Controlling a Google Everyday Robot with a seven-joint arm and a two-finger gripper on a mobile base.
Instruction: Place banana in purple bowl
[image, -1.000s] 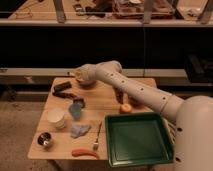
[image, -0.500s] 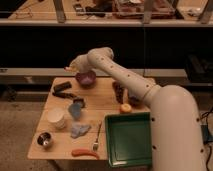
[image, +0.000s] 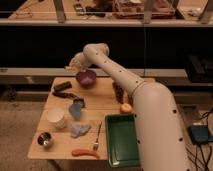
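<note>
The purple bowl (image: 86, 77) stands at the back of the wooden table (image: 107, 102), dark outside and lilac inside. My gripper (image: 74, 63) hangs just above and to the left of the bowl's rim. It is shut on the banana (image: 69, 67), a small pale-yellow piece that sticks out to the left of the fingers. The banana is in the air, beside the bowl and not inside it. Most of the banana is hidden by the gripper.
A green tray (image: 122, 137) lies at the front right, with a round orange fruit (image: 126, 107) behind it. A white cup (image: 56, 118), a metal cup (image: 44, 140), a blue cloth (image: 79, 130), a fork (image: 96, 142) and an orange-red stick (image: 85, 152) are at the front left. Dark items (image: 63, 86) lie left of the bowl.
The arm has stretched out. My gripper with the banana has moved a little to the left, near the bowl's left rim.
</note>
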